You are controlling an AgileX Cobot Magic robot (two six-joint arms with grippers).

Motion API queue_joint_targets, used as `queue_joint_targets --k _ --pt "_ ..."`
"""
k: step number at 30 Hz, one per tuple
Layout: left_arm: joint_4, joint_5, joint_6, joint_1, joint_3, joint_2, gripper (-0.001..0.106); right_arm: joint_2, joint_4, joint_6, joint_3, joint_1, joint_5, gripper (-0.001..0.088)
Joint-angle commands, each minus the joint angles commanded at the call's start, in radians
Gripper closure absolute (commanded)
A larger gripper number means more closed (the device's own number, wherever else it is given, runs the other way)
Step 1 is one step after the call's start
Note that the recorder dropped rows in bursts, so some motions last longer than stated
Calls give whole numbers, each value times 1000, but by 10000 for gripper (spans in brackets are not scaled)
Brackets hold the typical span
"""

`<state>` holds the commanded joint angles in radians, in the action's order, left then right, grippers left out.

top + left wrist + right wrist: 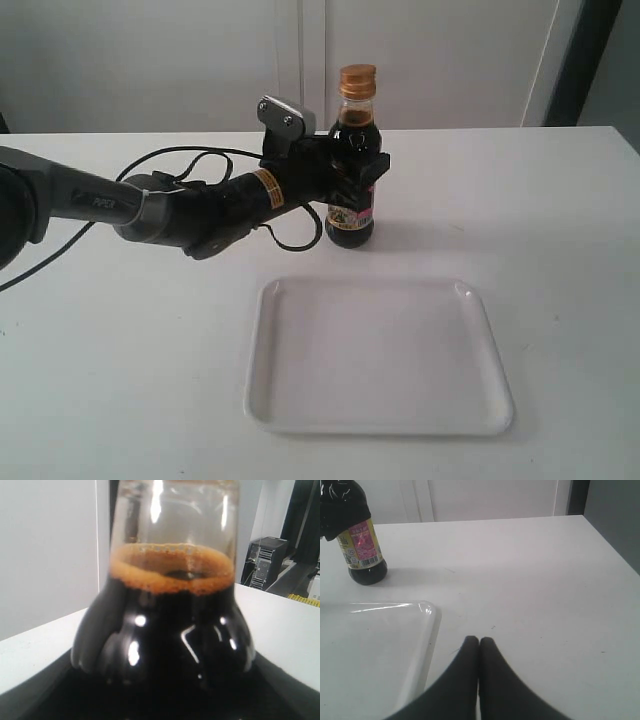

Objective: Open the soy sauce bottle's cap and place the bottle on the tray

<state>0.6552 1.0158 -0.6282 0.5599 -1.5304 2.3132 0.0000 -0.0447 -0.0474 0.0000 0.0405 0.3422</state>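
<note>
The soy sauce bottle (352, 215) stands upright on the white table behind the tray (376, 356), its golden-orange cap (357, 80) closed on top. My left gripper (355, 165) is shut on the bottle's upper body, just below the neck. In the left wrist view the bottle (167, 625) fills the frame, dark liquid with a foamy ring, and the fingers are hidden in the dark. In the right wrist view the bottle (362, 555) stands beyond the tray (395, 645). My right gripper (479, 641) is shut on nothing, above the table beside the tray's corner; it is out of the exterior view.
The left arm (150, 205) and its cables (200, 160) stretch across the table's left half. A white wall with cabinet doors (300, 60) stands behind the table. The table's far right edge (610, 545) drops off to a dark floor.
</note>
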Motion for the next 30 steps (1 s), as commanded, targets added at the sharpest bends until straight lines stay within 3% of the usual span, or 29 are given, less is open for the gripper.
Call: queue_joint_targets --k 20,26,30 --pt "0 -23 0 0 0 0 1053 0 9 22 0 0 -24 868" --pt "5 -22 0 0 0 0 1053 0 -12 -17 0 0 -240 868" --pt "11 -22 0 0 0 0 1053 0 -12 -36 0 0 -464 868"
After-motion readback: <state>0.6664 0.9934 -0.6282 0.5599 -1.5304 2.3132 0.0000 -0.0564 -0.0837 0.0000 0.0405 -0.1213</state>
